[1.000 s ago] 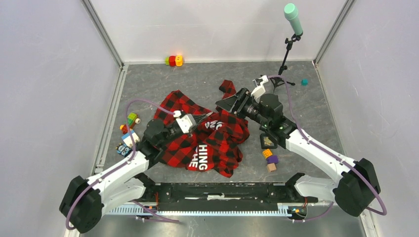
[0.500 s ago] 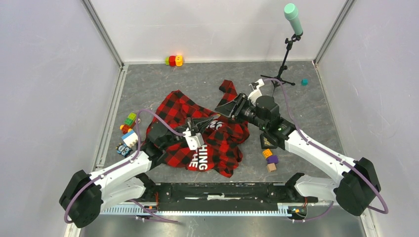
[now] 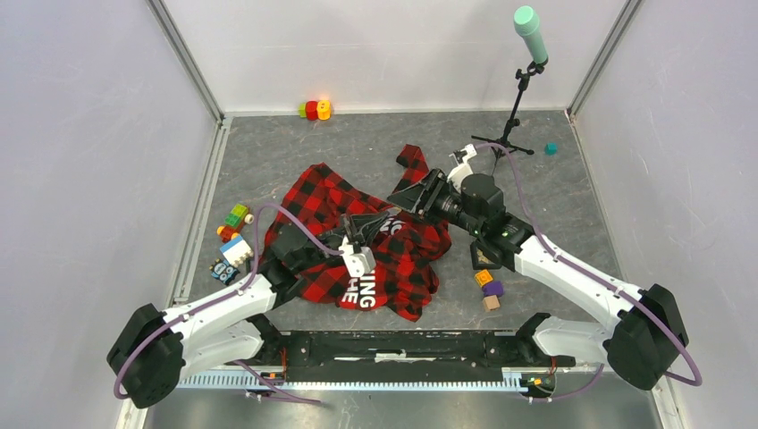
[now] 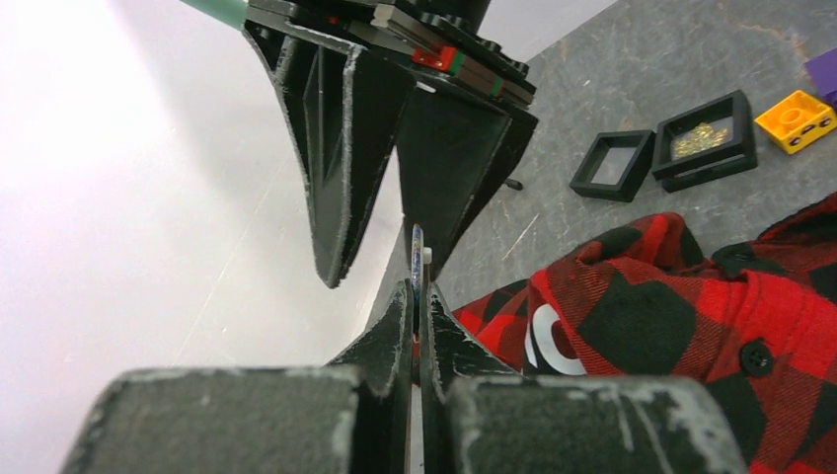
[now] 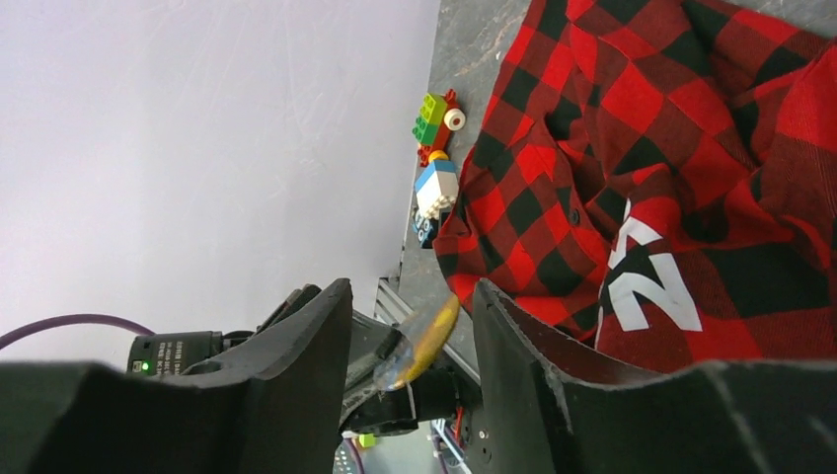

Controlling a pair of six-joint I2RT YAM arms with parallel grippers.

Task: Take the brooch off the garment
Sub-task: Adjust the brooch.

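The garment [image 3: 393, 264], a red-and-black check shirt with white letters, lies crumpled mid-table and also fills the right wrist view [image 5: 671, 168]. My left gripper [image 3: 383, 219] is shut on the brooch, a thin gold oval. The left wrist view shows the brooch [image 4: 418, 255] edge-on, sticking up from the shut left gripper [image 4: 417, 296]. In the right wrist view the brooch [image 5: 422, 336] hangs in the air between the fingers of my right gripper [image 5: 410, 296]. The right gripper [image 3: 400, 194] is open, with a gap on both sides of the brooch.
Two open black jewellery boxes [image 4: 706, 138] sit on the grey table right of the shirt, with yellow, purple and tan blocks [image 3: 490, 288] nearby. More toy blocks [image 3: 234, 234] lie at the left edge. A microphone stand [image 3: 518, 89] is at the back right.
My left arm turned its wrist, holding the brooch between the right gripper's fingers. The right gripper shifted slightly left and its jaws narrowed a little.
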